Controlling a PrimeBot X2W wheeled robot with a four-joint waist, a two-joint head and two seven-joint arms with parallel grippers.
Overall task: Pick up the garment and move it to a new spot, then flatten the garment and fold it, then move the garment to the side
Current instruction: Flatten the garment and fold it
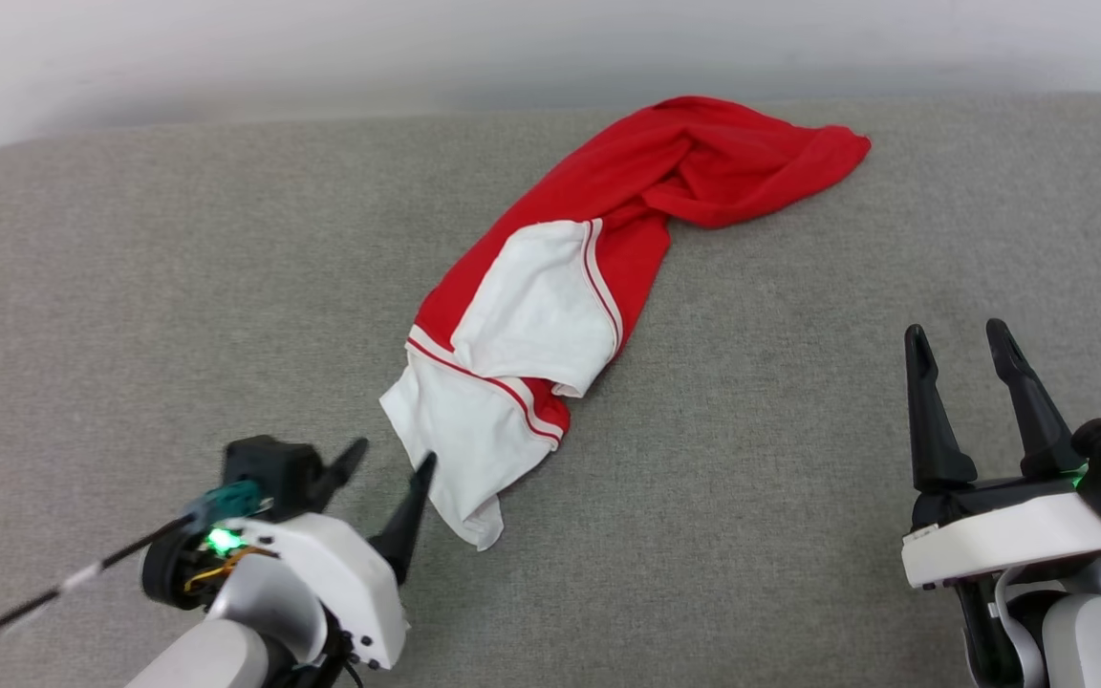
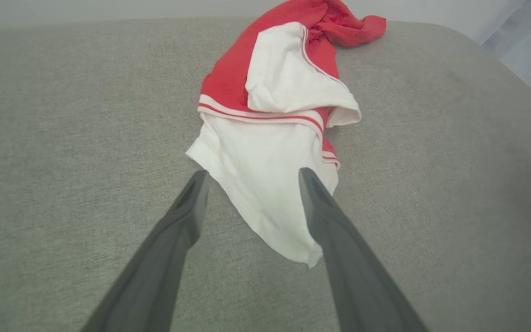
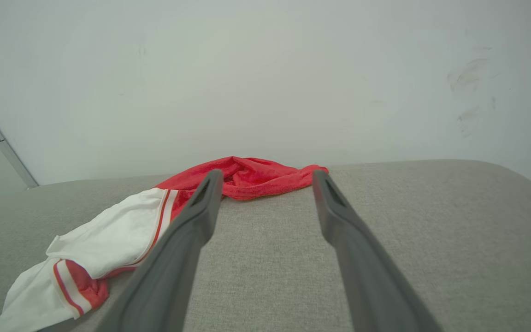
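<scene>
Soft cloth garment point(image 1: 598, 248) on coarse woven surface point(image 1: 799, 478)

garment point(image 3: 109, 240) bunched, its inner folds hidden; white end cut off at seven o'clock (right wrist view), part behind a finger point(image 3: 194, 230).

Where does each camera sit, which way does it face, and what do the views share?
Head view: on the head, facing forward and down at a crumpled red jersey T-shirt with white sleeves on a grey fabric surface; open left gripper lower left, open right gripper lower right.
Left wrist view: along the left arm's spread dark fingers toward the T-shirt's white sleeve.
Right wrist view: low, along the right arm's spread fingers toward a white wall.
Shared: all three show the T-shirt and surface.
</scene>
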